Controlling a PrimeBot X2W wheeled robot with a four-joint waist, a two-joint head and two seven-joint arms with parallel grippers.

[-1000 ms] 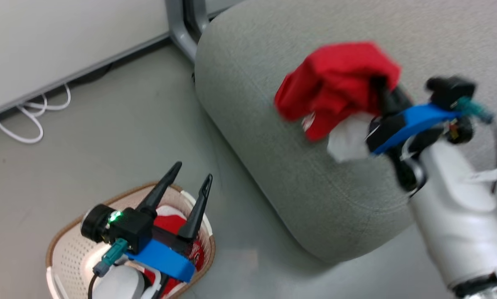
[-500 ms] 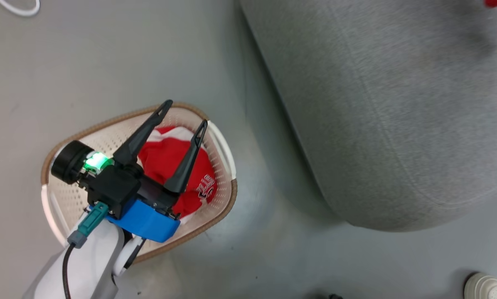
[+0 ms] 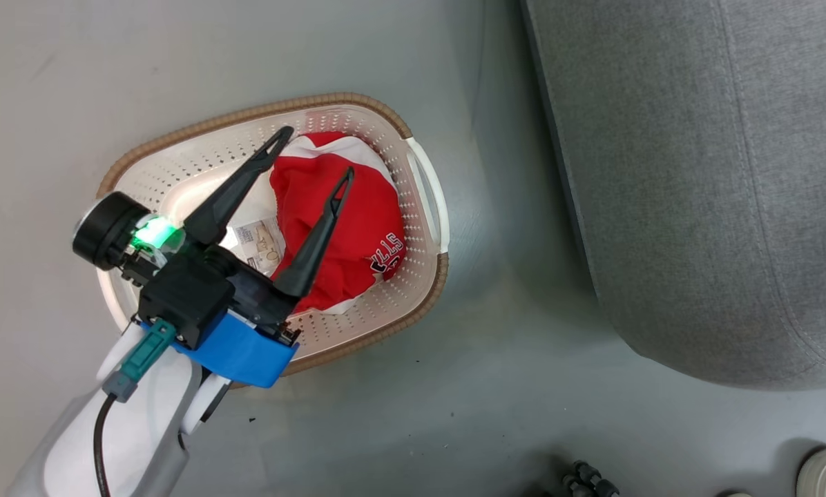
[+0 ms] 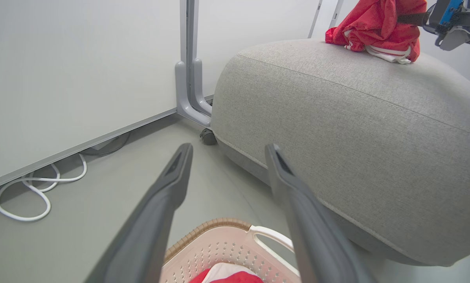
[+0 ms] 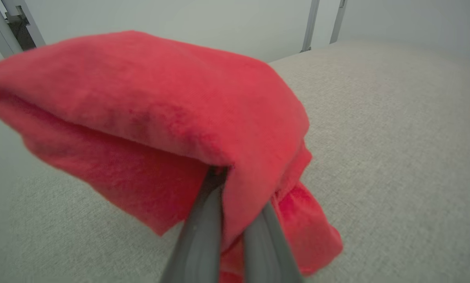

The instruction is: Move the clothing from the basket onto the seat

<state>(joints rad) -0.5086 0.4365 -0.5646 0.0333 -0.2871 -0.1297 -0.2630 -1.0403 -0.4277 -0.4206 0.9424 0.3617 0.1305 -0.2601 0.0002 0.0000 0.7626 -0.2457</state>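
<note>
Clothing (image 3: 337, 207): judged soft, light and limp, best pinched at a raised fold; one piece seen bunched in the basket (image 3: 247, 119) beneath the wide-spread left gripper (image 3: 316, 152), the other piece (image 5: 160, 118) clamped in the right gripper (image 5: 235, 212), touching the seat (image 3: 696, 172).

One garment (image 3: 340, 207) lies in the basket (image 3: 199, 162) left of the seat (image 3: 696, 172); another garment (image 4: 376, 25) hangs above.

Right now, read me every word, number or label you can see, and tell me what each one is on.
"LLS", upside down, uncertain: white lettering on the red fabric garment in the cream perforated plastic basket; the rest is folded under.
Too small to read: print on the paper label inside the basket.
No text shows on the other red garment over the light-grey fabric seat.
</note>
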